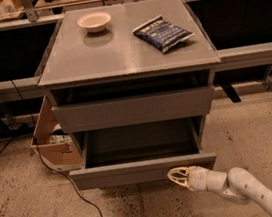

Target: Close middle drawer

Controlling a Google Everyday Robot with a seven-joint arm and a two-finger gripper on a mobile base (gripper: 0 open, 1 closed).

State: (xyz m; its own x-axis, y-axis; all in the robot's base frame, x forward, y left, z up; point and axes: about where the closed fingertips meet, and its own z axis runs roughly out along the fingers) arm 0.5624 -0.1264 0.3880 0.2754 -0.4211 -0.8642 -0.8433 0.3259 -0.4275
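The middle drawer (142, 170) stands pulled well out of the grey cabinet (119, 57), low down, its flat front facing the speckled floor (30, 216). The gripper (175, 176) is at the lower edge of this front, right of its middle, on a white arm (248, 190) that comes from the lower right; it is closed. On the cabinet top lie 1 bowl (94, 21) and 1 dark blue bag (162, 32), well apart

I can read no text; the print on the blue snack bag (163, 33) is illegible. My gripper (178, 177) sits at the lower edge of the middle drawer's (135, 171) front.
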